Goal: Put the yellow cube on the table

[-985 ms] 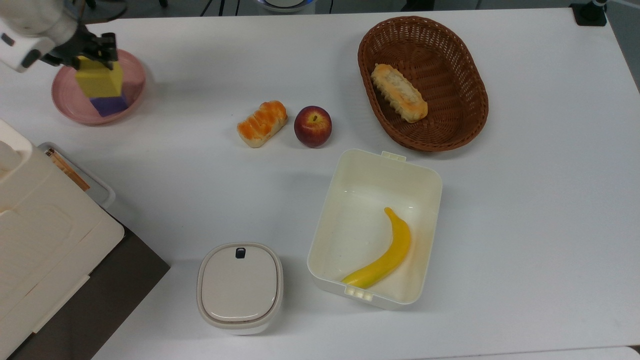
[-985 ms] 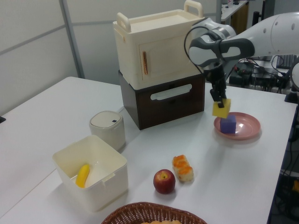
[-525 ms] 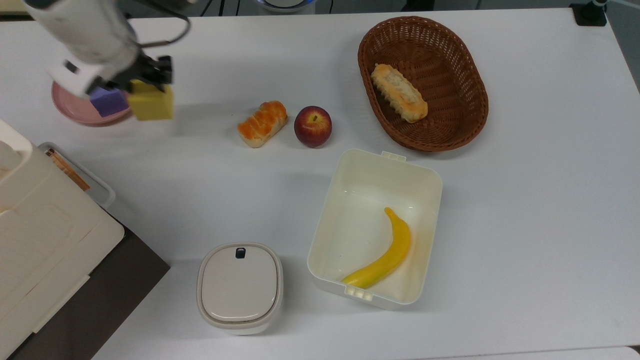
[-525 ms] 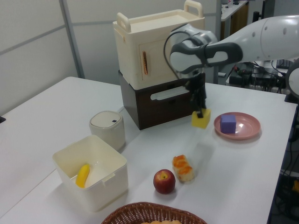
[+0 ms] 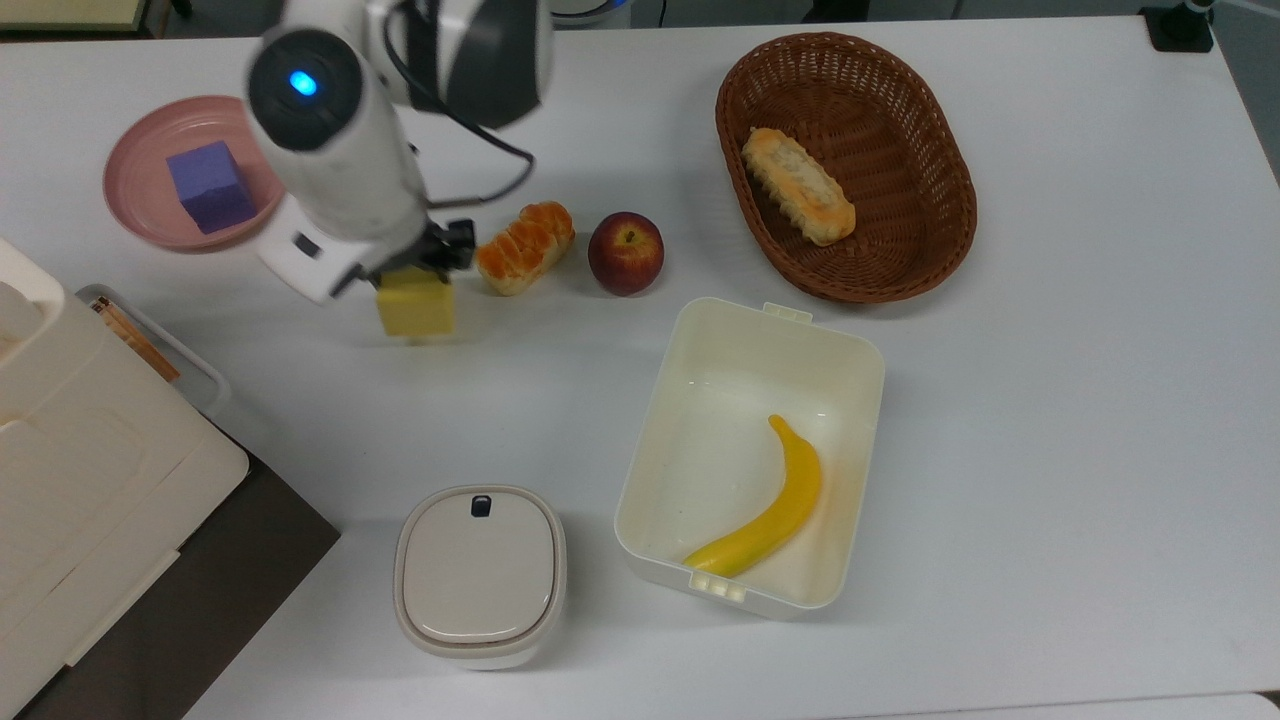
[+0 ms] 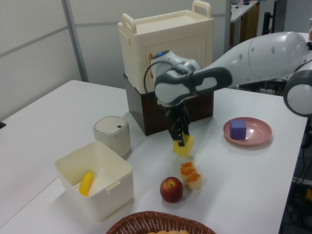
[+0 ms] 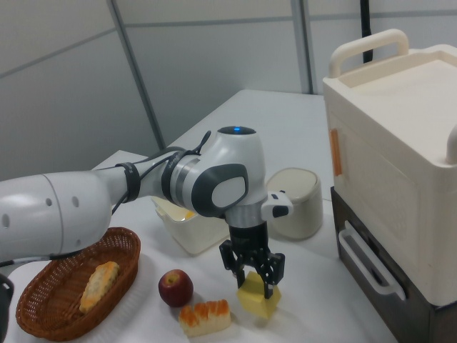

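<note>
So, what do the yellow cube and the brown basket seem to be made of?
The yellow cube, held in the hand, looks like matte foam: flat colour, no shine, crisp edges, though this is a guess. The brown basket looks like woven wicker or a plastic imitation; its walls show a regular weave.

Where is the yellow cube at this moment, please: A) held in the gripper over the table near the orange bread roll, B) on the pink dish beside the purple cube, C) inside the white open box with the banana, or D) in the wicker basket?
A: the gripper is shut on the yellow cube, which hangs over the table beside the orange bread roll.
</note>
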Controlling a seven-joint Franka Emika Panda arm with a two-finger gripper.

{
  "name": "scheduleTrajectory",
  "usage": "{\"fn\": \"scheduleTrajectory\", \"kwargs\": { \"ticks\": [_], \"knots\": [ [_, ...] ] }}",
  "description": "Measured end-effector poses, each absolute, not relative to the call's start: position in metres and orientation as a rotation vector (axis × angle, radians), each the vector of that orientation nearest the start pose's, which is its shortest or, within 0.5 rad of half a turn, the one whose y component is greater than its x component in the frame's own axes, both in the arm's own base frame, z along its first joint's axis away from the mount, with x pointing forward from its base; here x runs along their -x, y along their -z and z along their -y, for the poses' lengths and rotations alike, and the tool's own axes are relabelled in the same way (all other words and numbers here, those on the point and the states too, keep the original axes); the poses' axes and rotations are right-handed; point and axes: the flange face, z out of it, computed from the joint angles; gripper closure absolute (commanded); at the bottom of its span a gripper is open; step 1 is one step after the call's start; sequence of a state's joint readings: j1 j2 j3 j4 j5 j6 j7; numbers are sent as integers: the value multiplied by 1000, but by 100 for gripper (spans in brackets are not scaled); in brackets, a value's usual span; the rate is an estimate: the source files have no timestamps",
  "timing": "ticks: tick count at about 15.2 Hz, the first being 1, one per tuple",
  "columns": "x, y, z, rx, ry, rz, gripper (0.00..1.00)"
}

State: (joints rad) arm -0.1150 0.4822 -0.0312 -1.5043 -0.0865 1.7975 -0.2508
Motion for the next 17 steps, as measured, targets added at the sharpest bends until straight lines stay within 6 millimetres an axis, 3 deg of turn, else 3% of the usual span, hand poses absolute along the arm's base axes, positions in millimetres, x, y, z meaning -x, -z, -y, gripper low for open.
{"fn": "scheduleTrajectory", "kwargs": {
  "ticks": [3,5,7,9,12,14,17],
  "knots": [
    [-667,-361,88,3174,-344,228,0],
    [-668,-365,87,3178,-331,226,0],
    [-669,-381,88,3188,-288,221,0],
    [-667,-418,89,3204,-210,213,0],
    [-642,-508,90,3223,-91,191,0],
    [-625,-550,91,3230,-39,176,0],
    [-608,-584,93,3231,-33,155,0]
  ]
}}
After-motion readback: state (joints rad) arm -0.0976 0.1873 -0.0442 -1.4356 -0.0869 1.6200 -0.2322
